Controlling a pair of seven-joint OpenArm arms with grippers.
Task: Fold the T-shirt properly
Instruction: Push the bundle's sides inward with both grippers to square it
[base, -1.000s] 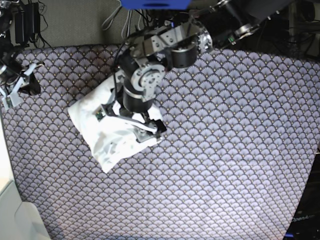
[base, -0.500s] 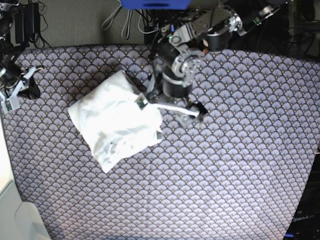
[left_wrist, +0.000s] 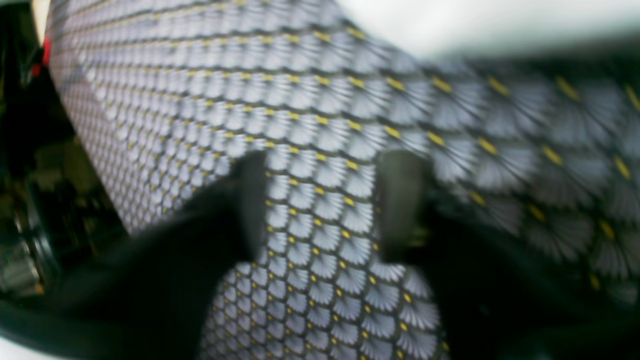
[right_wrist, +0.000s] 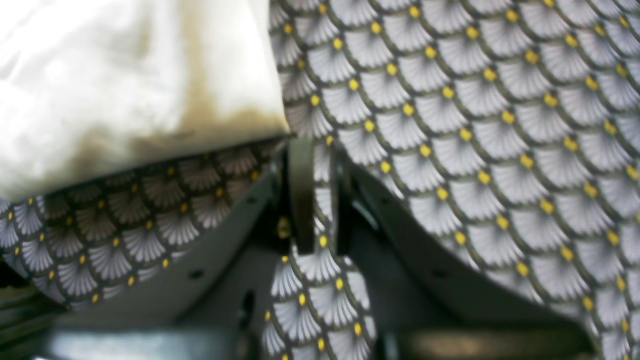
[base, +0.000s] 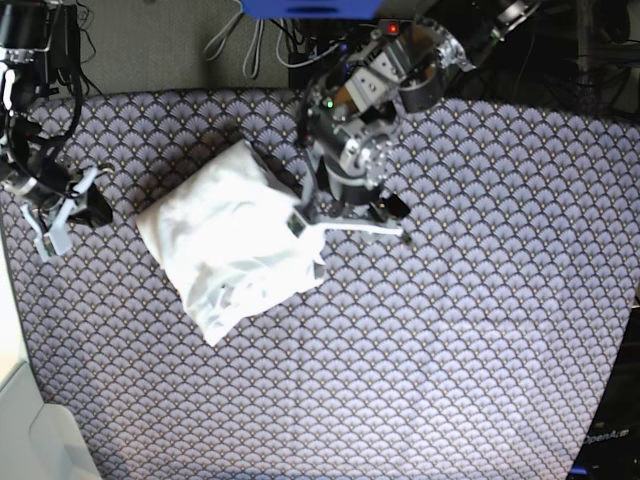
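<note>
Left wrist view: my left tool (left_wrist: 320, 205), two dark fingers parted with a gap, nothing between them, bare fan-patterned grey-and-yellow surface (left_wrist: 320, 125) beneath; picture blurred. Right tool (right_wrist: 315, 195): fingers drawn nearly together, only a thin strip of surface showing between, nothing held, just beside the cloth's edge without touching. One plain white, wrinkled, soft cloth T-shirt (base: 232, 240), bundled on the surface between my two arms. Right wrist view cuts the garment off at its corner.
</note>
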